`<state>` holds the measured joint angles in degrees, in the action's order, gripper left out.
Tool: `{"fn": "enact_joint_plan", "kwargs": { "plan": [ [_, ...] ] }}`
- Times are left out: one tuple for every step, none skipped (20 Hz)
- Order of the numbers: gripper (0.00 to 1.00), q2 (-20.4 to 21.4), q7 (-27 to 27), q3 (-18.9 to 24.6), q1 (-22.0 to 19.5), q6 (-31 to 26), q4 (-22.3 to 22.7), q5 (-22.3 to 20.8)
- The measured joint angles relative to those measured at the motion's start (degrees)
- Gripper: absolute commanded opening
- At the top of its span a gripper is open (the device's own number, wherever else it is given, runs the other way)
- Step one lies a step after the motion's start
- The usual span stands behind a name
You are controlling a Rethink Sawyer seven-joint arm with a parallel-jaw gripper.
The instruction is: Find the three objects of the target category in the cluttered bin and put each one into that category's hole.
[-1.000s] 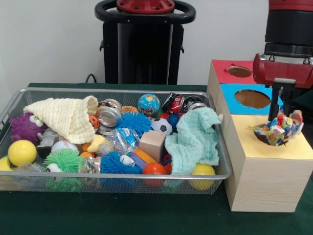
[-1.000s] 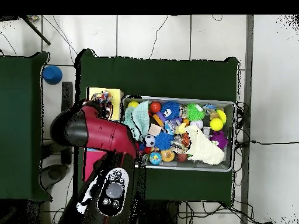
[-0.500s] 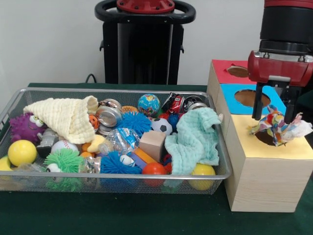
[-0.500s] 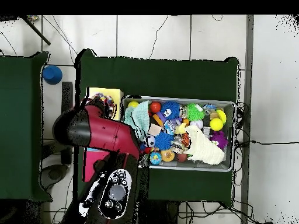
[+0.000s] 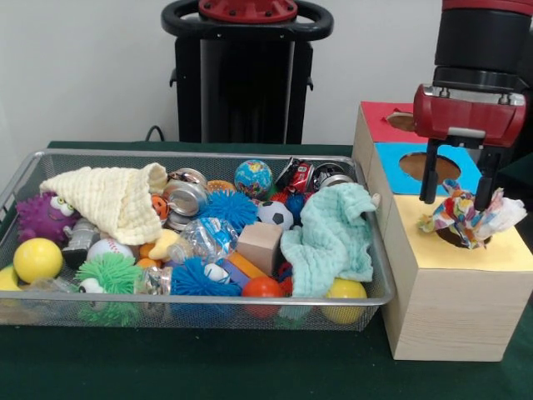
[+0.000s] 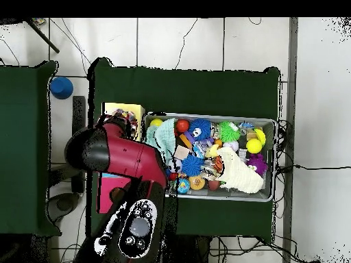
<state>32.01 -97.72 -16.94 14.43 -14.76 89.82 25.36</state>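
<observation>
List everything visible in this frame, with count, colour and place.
cluttered bin: one, silver wire mesh, on the green table.
crumpled wrapper: one, multicoloured, resting in the hole of the yellow-topped box.
blue-topped box and red-topped box: one each, behind the yellow one.
cloths: cream, bin's left; mint, bin's right.
spiky balls: blue, green, purple, in the bin.
smooth balls: yellow, orange, globe, soccer, baseball, in the bin.
hand: red and black, open, just above the crumpled wrapper.

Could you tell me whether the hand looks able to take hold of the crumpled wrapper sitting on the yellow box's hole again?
Probably yes: the hand hangs open directly over the crumpled wrapper, its fingers either side, with nothing between them.
</observation>
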Motion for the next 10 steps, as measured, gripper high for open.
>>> {"fn": "enact_joint_plan", "kwargs": {
  "plan": [
    [1.00,0.0,0.0,0.0,-0.2,0.0,0.0,0.0],
    [1.00,0.0,0.0,0.0,-0.2,0.0,0.0,0.0],
    [1.00,0.0,0.0,0.0,-0.3,0.0,0.0,0.0],
    [1.00,0.0,0.0,0.0,-0.4,0.0,0.0,0.0],
    [0.00,0.0,0.0,0.0,-0.6,0.0,0.0,0.0],
    [0.00,0.0,0.0,0.0,-0.7,0.0,0.0,0.0],
    [0.00,0.0,0.0,0.0,-0.7,0.0,0.0,0.0],
    [0.00,0.0,0.0,0.0,-0.7,0.0,0.0,0.0],
    [0.00,0.0,0.0,0.0,-0.7,0.0,0.0,0.0],
    [0.00,0.0,0.0,0.0,-0.7,0.0,0.0,0.0]
  ]
}}
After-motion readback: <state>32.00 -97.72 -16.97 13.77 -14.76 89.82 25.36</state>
